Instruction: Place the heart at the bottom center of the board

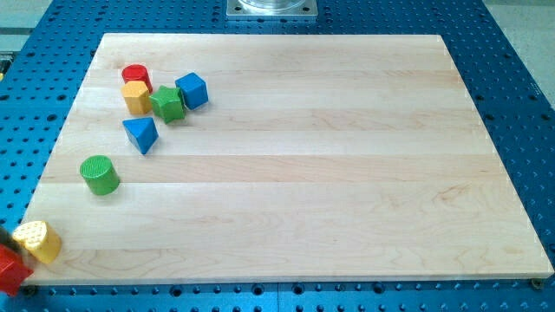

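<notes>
A red block (10, 267) at the view's bottom left is cut off by the edge, its shape unclear. My tip does not show.

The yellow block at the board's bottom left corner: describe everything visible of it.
The yellow block looks like painted wood, with a lighter, speckled top face and smooth, darker yellow sides. Its outline seems lobed, perhaps heart-like, though the shape is hard to confirm. It sits flat at the wooden board's bottom left corner, at the edge. A red block, cut off by the view's left edge, lies against its lower left side. My tip does not show.
</notes>
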`<state>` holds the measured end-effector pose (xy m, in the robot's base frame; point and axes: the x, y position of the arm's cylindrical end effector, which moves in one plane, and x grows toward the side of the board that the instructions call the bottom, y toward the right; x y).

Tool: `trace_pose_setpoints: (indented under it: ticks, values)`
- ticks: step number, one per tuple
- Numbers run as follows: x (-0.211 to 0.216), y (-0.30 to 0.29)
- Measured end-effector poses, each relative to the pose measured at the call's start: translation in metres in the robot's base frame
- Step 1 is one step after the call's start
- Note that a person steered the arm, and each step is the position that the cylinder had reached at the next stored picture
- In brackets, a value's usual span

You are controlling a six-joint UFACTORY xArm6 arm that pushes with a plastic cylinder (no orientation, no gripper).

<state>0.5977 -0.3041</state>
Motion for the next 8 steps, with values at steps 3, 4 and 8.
trace_pose_setpoints:
  ticks: [3,4,8]
  values:
    - [0.01,0.088]
    - [0.02,0.095]
    - [-0.064,0.303]
